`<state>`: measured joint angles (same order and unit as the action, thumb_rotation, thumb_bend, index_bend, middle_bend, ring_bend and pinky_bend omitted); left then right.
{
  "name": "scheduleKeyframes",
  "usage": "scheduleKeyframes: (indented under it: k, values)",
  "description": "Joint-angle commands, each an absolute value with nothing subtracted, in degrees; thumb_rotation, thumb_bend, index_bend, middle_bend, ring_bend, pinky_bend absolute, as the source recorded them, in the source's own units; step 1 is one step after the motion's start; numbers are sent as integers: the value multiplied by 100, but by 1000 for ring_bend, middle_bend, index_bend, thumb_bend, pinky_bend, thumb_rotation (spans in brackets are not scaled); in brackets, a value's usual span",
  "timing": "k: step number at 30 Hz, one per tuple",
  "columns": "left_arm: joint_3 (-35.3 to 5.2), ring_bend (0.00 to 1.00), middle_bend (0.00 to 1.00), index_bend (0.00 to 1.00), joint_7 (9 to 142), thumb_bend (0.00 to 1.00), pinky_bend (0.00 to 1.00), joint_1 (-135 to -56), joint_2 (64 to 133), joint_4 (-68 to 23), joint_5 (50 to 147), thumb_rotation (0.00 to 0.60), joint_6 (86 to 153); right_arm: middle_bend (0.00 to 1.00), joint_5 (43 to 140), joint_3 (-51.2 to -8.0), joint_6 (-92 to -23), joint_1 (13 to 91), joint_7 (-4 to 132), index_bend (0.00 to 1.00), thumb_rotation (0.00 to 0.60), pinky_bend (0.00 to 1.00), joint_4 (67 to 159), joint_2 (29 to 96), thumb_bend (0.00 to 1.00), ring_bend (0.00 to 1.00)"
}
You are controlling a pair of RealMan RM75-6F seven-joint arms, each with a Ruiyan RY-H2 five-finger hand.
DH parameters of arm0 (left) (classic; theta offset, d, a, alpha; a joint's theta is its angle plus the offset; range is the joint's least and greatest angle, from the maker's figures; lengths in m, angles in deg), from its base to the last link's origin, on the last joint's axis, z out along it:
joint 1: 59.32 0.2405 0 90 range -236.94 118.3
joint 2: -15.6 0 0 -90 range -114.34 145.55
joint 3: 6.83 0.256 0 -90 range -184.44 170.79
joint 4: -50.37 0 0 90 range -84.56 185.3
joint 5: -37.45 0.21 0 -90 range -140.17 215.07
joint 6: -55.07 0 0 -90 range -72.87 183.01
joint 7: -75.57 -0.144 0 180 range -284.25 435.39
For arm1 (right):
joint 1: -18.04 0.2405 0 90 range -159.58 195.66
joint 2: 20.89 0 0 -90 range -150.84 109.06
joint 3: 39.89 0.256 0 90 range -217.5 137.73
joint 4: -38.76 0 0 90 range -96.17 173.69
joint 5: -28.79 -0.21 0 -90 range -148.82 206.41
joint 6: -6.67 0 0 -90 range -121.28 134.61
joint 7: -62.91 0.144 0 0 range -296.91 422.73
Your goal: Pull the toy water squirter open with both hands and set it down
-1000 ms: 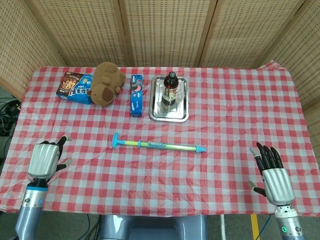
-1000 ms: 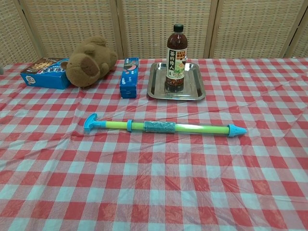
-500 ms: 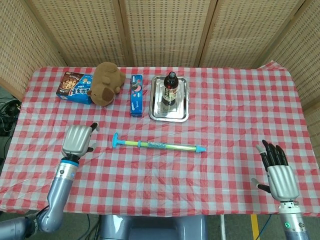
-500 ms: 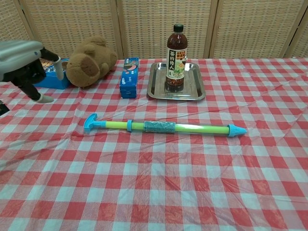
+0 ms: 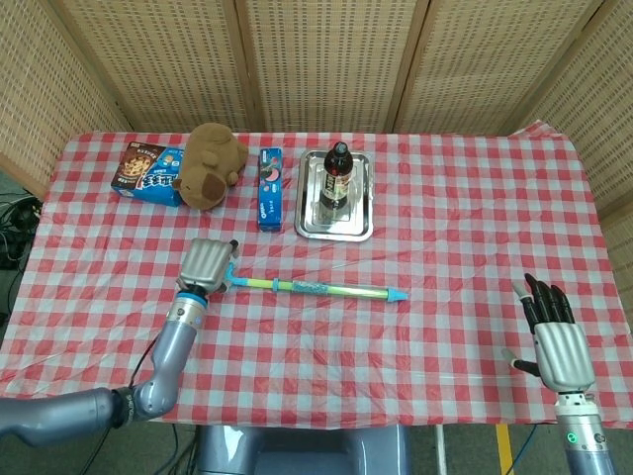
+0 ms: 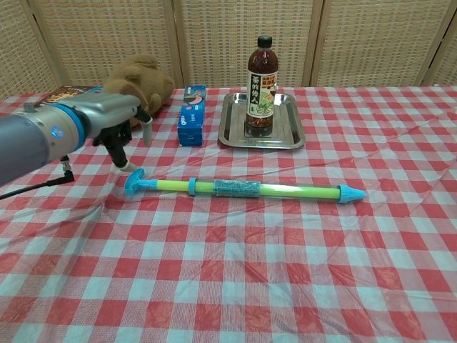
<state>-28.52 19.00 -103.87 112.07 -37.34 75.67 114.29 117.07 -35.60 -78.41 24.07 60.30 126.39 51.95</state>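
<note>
The toy water squirter (image 5: 315,288) (image 6: 243,189) lies flat across the middle of the table, a green tube with a blue T-handle at its left end and a blue nozzle at its right end. My left hand (image 5: 206,263) (image 6: 120,123) hovers just above and left of the T-handle (image 6: 134,181), fingers apart and pointing down, holding nothing. My right hand (image 5: 554,341) stays near the table's front right corner, fingers spread, far from the toy; the chest view does not show it.
Along the back stand a blue snack box (image 5: 148,173), a brown plush toy (image 5: 211,163), a blue biscuit box (image 5: 270,188) and a steel tray (image 5: 359,224) holding a dark bottle (image 5: 336,176). The red checked cloth (image 5: 445,237) covers the table.
My left hand has swept right from the table's front left corner to just above the squirter's T-handle. My right hand has drifted slightly toward the right edge. The squirter has not moved.
</note>
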Motion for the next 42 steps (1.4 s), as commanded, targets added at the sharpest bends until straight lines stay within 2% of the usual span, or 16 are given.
scheduleKeyframes:
  k: [1, 5, 15, 42]
  values:
    - [-2780, 797, 881, 403, 1769, 239, 676, -10730, 11540, -3315, 7197, 600, 11331, 0, 11717, -3577, -7825, 2417, 6043, 0, 600, 0, 12619, 5209, 127, 0]
    - [-2705, 797, 881, 408, 1791, 293, 679, -10910, 11682, -3075, 7016, 600, 11291, 0, 11716, -3583, -7814, 2428, 6064, 0, 600, 0, 12604, 5213, 127, 0]
    - [-2490, 797, 881, 428, 1923, 294, 680, -11230, 11938, -2770, 6847, 600, 11302, 0, 11652, -3552, -7843, 2420, 6208, 0, 600, 0, 12611, 5162, 127, 0]
    - [-2128, 797, 881, 462, 2155, 312, 680, -11455, 12140, -2380, 6673, 600, 11354, 0, 11703, -3584, -7921, 2401, 6369, 0, 600, 0, 12672, 5084, 127, 0]
